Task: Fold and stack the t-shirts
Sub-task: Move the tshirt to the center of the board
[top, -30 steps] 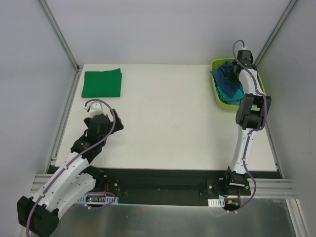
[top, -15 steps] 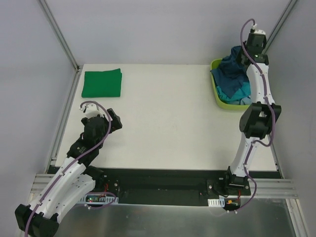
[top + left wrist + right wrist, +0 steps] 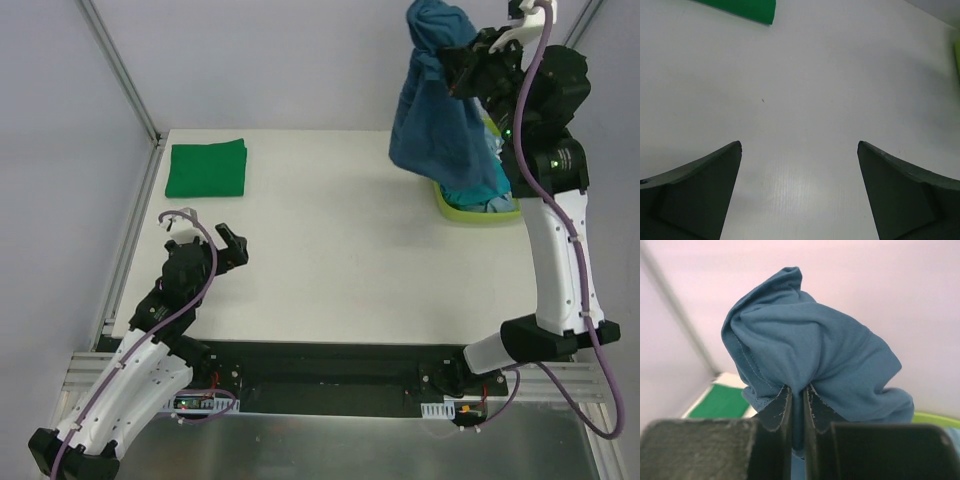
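Observation:
My right gripper (image 3: 447, 62) is raised high over the table's far right, shut on a bunched dark teal-blue t-shirt (image 3: 440, 130) that hangs down from it over the bin's left side. In the right wrist view the cloth (image 3: 815, 355) is pinched between the two fingers (image 3: 812, 402). A bright green t-shirt (image 3: 207, 168) lies folded flat at the far left of the table; its edge (image 3: 747, 7) shows in the left wrist view. My left gripper (image 3: 205, 227) hovers low over the table's left part, open, with only bare table between its fingers (image 3: 700, 185).
A lime-green plastic bin (image 3: 470, 209) stands at the far right edge, with turquoise cloth (image 3: 480, 197) still inside under the hanging shirt. The white table (image 3: 340, 260) is walled by grey panels with metal rails at the left and rear corners.
The right gripper closed on the dark teal-blue shirt in the bin and lifted it high, swinging it left over the table's edge. The left arm rose slightly.

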`<state>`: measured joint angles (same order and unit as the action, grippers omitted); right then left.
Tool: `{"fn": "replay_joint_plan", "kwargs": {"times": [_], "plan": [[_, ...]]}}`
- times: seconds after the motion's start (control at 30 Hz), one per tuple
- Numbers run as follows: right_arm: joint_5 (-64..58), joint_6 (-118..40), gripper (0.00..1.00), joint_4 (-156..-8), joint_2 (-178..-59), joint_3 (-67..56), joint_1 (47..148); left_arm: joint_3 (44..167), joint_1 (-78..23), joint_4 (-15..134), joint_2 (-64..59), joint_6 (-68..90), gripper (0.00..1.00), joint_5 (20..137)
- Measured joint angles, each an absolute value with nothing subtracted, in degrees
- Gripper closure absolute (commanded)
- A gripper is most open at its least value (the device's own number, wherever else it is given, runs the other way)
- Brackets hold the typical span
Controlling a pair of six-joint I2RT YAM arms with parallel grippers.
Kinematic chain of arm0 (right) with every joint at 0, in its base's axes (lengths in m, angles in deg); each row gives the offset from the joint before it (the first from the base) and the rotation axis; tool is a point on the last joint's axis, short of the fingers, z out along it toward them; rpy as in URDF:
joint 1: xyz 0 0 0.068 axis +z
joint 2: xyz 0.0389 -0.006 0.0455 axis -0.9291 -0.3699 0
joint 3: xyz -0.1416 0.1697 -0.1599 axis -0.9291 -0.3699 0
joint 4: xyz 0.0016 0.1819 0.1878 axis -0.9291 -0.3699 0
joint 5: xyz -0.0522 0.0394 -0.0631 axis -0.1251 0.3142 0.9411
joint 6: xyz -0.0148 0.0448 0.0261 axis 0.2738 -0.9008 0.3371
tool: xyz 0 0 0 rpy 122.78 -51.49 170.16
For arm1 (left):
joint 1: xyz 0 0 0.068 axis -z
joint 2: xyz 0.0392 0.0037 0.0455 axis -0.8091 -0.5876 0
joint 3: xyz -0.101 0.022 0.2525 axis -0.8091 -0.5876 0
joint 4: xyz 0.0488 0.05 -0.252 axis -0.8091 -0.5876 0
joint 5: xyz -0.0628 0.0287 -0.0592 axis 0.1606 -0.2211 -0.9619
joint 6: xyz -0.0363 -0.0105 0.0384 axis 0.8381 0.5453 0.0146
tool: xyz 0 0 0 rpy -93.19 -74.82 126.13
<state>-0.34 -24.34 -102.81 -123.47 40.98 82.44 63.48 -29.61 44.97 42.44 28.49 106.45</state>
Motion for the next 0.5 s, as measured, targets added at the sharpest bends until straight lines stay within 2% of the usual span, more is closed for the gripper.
{"fn": "replay_joint_plan", "kwargs": {"times": [0.17, 0.37, 0.43, 0.5], "plan": [[-6.1, -25.6, 0.99, -100.6, -120.7, 40.7, 95.1, 63.5, -29.6, 44.9, 45.2, 28.7, 0.01, 105.0], [-11.8, -28.4, 0.99, -100.2, -126.1, 45.5, 103.2, 63.5, -29.6, 42.4, 49.1, 30.2, 0.01, 105.4], [-11.0, -29.2, 0.99, -99.6, -125.7, 42.3, 103.8, 63.5, -29.6, 41.1, 50.7, 31.4, 0.01, 105.7], [-7.9, -29.8, 0.95, -97.9, -122.4, 33.1, 103.6, 63.5, -29.6, 40.3, 52.0, 32.6, 0.01, 105.9]]}}
